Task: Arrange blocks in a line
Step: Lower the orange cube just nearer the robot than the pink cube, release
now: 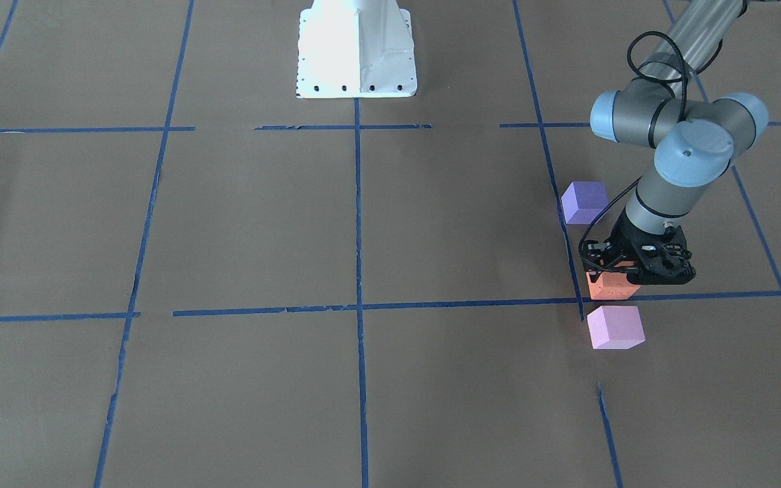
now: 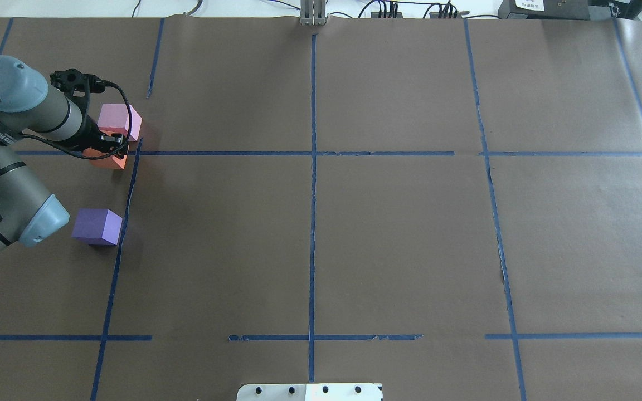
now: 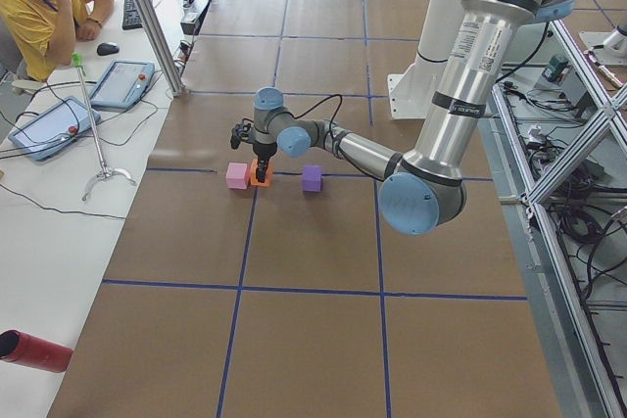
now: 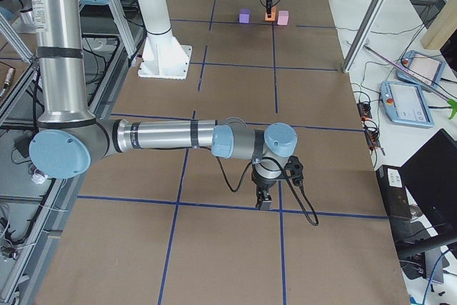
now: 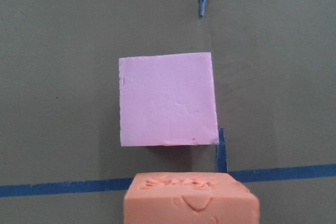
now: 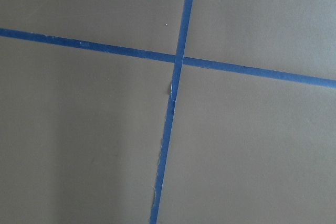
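- The left fingers [image 1: 624, 270] were down over the orange block [image 1: 611, 286] and looked to be pinching its sides.
- The orange block was held a little above the worktop [image 1: 262, 224], over a blue tape cross. It was between the pink block [image 1: 615, 327] and the purple block [image 1: 584, 202].
- The pink block was just beside it, with a thin gap. The purple block was farther off, on the robot's side.
- We thought the step was to set the orange block down in the row.
- To do it well, we thought the block should rest flat first. Then the fingers should spread slowly and go straight up, so nothing gets dragged or bumps the pink block.
- The blocks are cubes, so none has a long side. The orange one was held with its bumpy marks up and its sides square with the pink block.
- The row ran away from the robot, along the blue tape line [image 1: 552, 183].
- The right fingers [image 4: 263, 201] hung far away, and we could not tell if they were spread or pressed together.
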You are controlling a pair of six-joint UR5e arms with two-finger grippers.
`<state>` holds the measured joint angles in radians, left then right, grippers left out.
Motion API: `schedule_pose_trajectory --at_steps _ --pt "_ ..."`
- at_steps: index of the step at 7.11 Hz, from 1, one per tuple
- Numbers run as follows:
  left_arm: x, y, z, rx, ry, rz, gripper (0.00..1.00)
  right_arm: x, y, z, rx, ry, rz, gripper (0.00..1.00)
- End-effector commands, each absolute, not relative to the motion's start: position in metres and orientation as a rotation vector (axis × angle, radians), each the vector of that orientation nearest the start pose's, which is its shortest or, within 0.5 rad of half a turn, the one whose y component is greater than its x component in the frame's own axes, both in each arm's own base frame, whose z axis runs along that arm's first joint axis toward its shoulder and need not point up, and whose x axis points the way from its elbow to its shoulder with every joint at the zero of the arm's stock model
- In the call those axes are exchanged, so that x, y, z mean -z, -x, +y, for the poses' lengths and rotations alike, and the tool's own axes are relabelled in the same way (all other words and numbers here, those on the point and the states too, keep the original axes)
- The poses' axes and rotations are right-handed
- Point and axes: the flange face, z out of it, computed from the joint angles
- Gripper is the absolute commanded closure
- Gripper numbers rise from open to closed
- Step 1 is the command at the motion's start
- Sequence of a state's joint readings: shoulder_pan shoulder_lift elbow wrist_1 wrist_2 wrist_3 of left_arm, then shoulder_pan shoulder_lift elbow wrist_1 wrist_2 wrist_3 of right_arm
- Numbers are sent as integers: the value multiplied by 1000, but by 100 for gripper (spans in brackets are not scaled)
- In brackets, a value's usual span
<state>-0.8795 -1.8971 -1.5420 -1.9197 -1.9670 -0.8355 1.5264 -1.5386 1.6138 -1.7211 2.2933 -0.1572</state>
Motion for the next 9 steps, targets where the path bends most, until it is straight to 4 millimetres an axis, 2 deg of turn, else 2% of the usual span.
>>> schedule_pose_trajectory --at_steps 1,2,3,4,5,7,9 --pt "-466 -340 -557 9 -190 716 78 -640 -46 -501 163 31 -726 0" --pt "-467 -338 -555 10 -189 715 78 -640 -46 -501 163 31 -726 0" --pt "-467 -338 -555 12 -189 717 74 -640 -45 -501 165 31 -726 0" --pt "-467 -338 -555 14 -189 717 14 -640 -45 -501 166 31 -726 0" --pt "-465 -338 -555 17 -189 719 0 -640 -45 -501 165 31 -726 0" --pt "-459 -337 -554 7 -201 725 0 -640 -45 -501 166 31 -726 0" --pt "-432 -329 -546 1 -185 721 0 -640 -45 -501 165 31 -726 0"
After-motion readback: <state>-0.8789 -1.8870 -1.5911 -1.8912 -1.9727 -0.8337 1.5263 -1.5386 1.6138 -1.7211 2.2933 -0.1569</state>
